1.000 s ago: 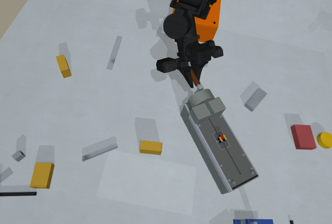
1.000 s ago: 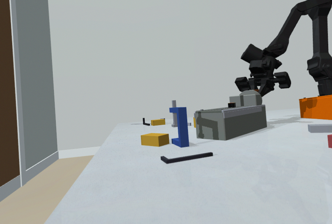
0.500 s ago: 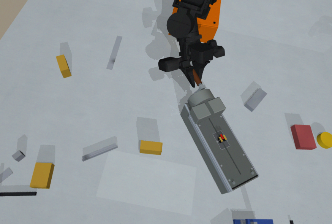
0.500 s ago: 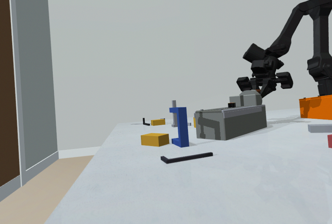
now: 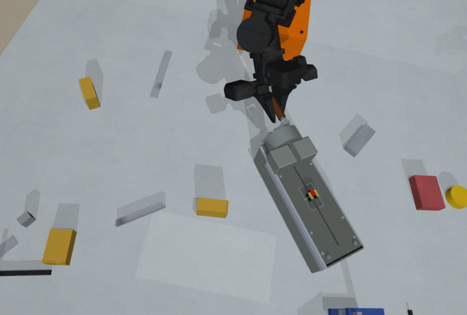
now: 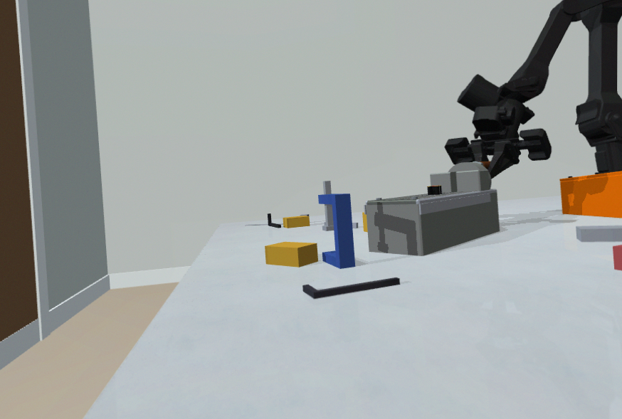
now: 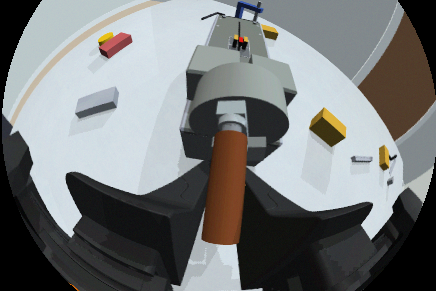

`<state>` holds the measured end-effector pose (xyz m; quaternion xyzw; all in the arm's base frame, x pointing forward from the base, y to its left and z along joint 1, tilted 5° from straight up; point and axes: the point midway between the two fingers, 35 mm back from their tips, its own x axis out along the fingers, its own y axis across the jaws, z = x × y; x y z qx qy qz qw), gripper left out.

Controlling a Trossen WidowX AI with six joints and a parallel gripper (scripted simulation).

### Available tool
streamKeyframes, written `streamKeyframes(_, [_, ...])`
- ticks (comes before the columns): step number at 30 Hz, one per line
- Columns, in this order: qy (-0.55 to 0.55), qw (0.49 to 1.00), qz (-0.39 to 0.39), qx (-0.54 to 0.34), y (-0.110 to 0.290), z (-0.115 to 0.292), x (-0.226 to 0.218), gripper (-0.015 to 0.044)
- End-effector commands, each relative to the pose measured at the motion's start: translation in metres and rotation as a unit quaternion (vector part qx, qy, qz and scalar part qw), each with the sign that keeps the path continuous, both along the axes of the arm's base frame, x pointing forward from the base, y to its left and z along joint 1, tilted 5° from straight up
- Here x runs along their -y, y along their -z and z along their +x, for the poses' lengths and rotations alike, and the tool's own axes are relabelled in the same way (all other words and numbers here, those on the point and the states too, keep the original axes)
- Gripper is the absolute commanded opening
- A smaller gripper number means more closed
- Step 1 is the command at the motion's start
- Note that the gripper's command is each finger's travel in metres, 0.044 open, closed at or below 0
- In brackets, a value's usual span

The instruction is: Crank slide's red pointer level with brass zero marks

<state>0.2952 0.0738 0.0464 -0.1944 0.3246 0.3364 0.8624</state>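
Note:
The grey machine (image 5: 301, 205) (image 6: 457, 225) (image 7: 220, 34) has a crank with a brown handle (image 5: 278, 108) (image 7: 226, 188) at its near end. My gripper (image 5: 278, 112) (image 7: 222, 166) is shut on the handle, one black finger on each side. The crank arm (image 7: 231, 108) points up from the round housing's middle in the wrist view. The red pointer (image 5: 312, 192) (image 7: 241, 40) stands between the two brass marks, small in view. It looks nearly level with them, perhaps slightly toward the crank end. I cannot tell whether it is exactly level.
A grey block (image 5: 359, 140) (image 7: 97, 102), a red block (image 5: 427, 192) (image 7: 116, 45) and a yellow disc (image 5: 456, 196) lie to one side. A yellow block (image 5: 211, 207) (image 7: 328, 127) lies on the other. A blue clamp-shaped piece (image 6: 344, 228) (image 7: 241, 10) stands beyond the machine's far end.

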Motion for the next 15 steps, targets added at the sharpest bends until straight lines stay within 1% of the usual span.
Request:
streamKeyframes(1, [-0.009,1.0,0.006,-0.009,0.0041,-0.0059,-0.0058,0.0])
streamKeyframes(15, [-0.009,1.0,0.006,-0.009,0.0072,-0.0077,-0.0077,0.0])
